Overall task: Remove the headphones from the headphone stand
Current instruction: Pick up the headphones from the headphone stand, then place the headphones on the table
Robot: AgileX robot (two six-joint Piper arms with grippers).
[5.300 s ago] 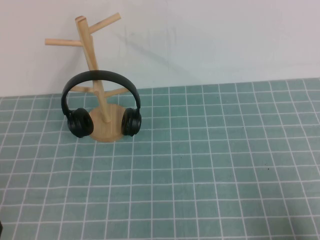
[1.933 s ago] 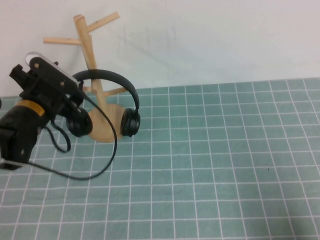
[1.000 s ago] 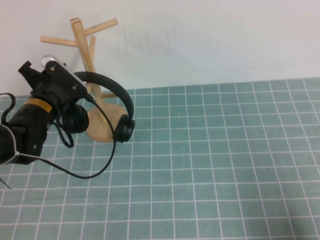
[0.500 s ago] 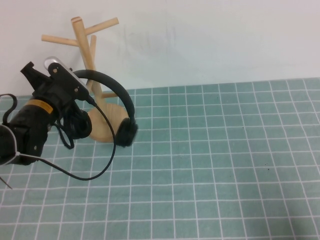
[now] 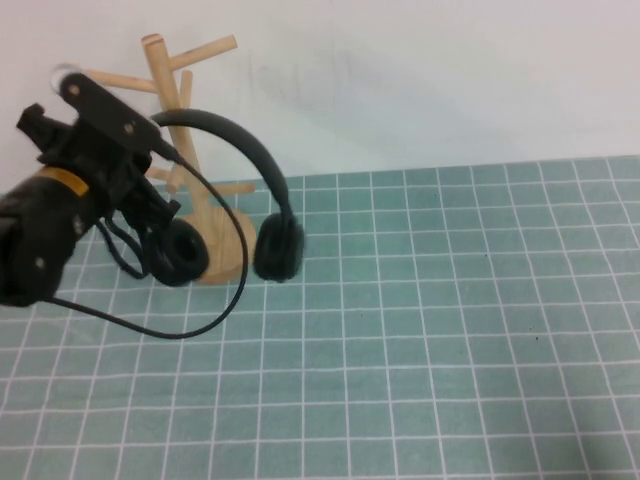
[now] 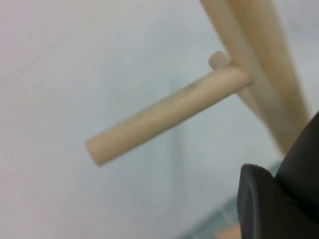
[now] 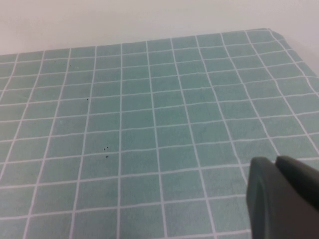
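The black headphones hang from my left gripper, which is shut on the left side of the headband. They are lifted, with the ear cups dangling in front of the round base of the wooden headphone stand. The headband crosses in front of the pole. The left wrist view shows a stand peg and the pole close by, with the gripper's dark fingertip at the edge. My right gripper hovers shut and empty over the green mat; it is out of the high view.
The green grid mat covers the table, with a white wall behind it. My left arm's black cable hangs in a loop above the mat in front of the stand. The mat's far corner shows in the right wrist view.
My left gripper has risen and moved right with the headphones. The headband is now higher, and the ear cups have swung forward and right of where they hung.
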